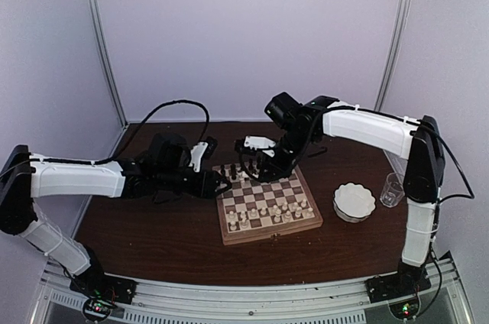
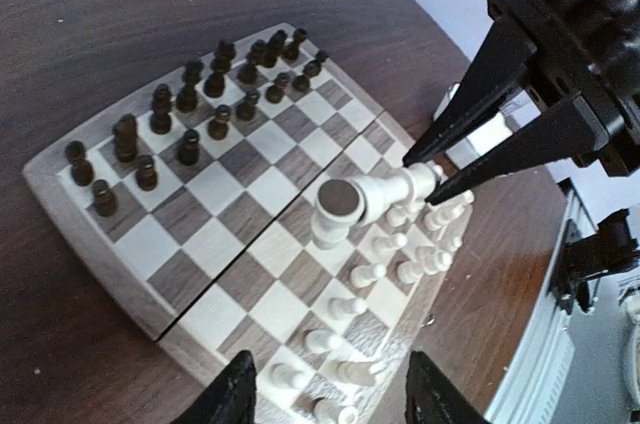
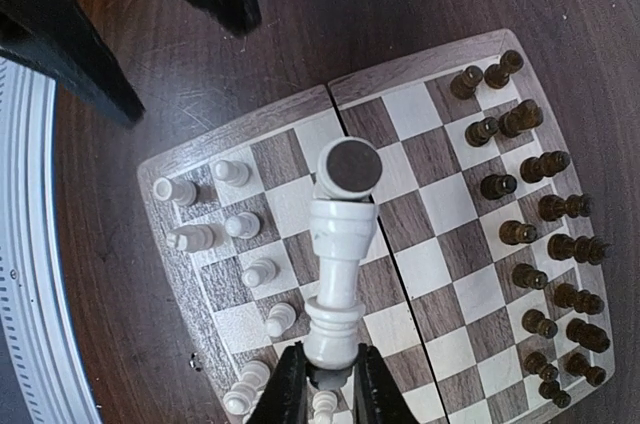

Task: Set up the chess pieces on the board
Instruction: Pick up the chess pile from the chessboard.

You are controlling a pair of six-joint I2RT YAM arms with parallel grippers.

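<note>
No text, label, brand, number or sign can be read in any of the views. The board (image 1: 272, 231) shows only plain wood along its border, with no letters or figures at its edges or corners.

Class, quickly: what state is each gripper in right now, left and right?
Left gripper: open, holding nothing.
Right gripper: closed on a cream-white chess piece.
</note>
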